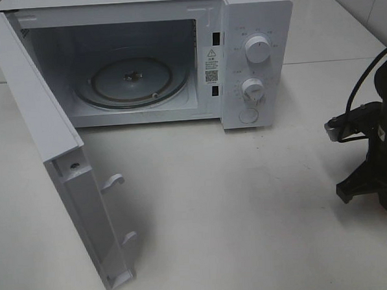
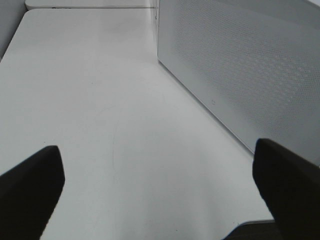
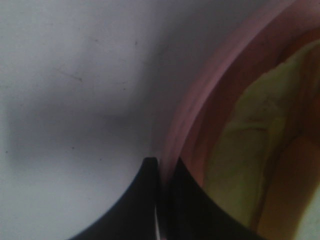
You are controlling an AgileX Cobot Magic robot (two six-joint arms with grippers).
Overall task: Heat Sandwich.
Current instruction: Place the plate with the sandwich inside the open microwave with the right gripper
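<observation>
From the high camera I count one microwave (image 1: 252, 25) with its one door (image 1: 43, 127) swung wide to the left, one glass turntable (image 1: 132, 80) bare inside, and two knobs (image 1: 258, 49) (image 1: 252, 88) on the panel. My right arm (image 1: 381, 128) sits at the far right edge of the tabletop (image 1: 236, 208), well apart from the oven mouth. The left wrist camera shows the left hand (image 2: 157, 150) with its fingers spread wide, gripping nothing, over bare tabletop beside a dotted white panel of the microwave (door or side wall, I can't tell which). The right wrist camera shows the right hand (image 3: 161, 167) pinched shut on the rim of the one pink plate (image 3: 200, 100), and the one sandwich (image 3: 245, 150) lies on that plate just beyond the fingers. I judge the step in hand is carrying the plate to the turntable. I'd keep it level so the sandwich doesn't slide, lift clear of the tabletop, pass the door's two latch hooks (image 1: 114, 181), and set it centred on the glass before letting go.
</observation>
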